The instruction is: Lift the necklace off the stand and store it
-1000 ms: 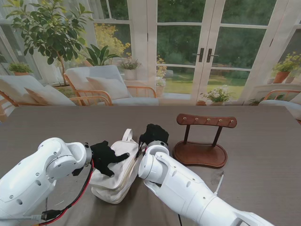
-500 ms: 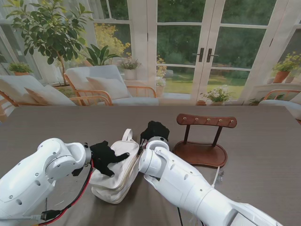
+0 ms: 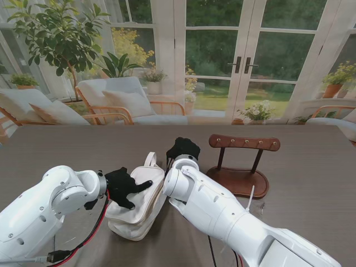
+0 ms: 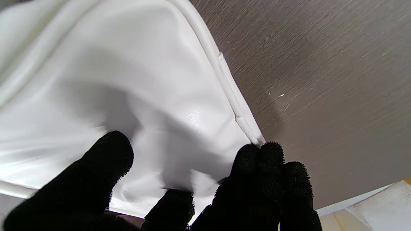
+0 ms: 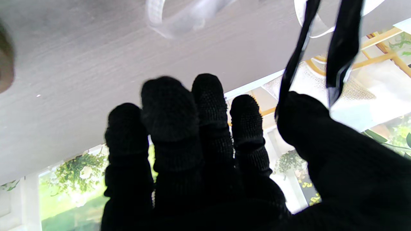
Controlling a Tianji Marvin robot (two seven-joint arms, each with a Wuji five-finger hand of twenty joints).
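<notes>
The left hand [image 3: 123, 187] lay on the white bag [image 3: 138, 207], and the wrist view showed its fingertips [image 4: 261, 160] pressed onto the bag's smooth side by the piped edge, thumb spread wide from the other fingers, nothing actually clasped. Just beyond those fingers sat the right hand [image 3: 182, 149], just right of the far end of the bag where the handle loop [image 3: 151, 160] rose (busy corner, that one). Its four fingers [image 5: 205, 106] stood straight and close together, thumb off to one side, and a black strap [image 5: 340, 41] hung beside the thumb; whether the thumb had hold of it could not be told. To the outer side of the right hand stood the wooden stand [image 3: 239, 167], upright on the table [image 3: 311, 167], its top bar showing a row of small pegs. The necklace itself could not be made out in any view, not on the bar, not in either hand
</notes>
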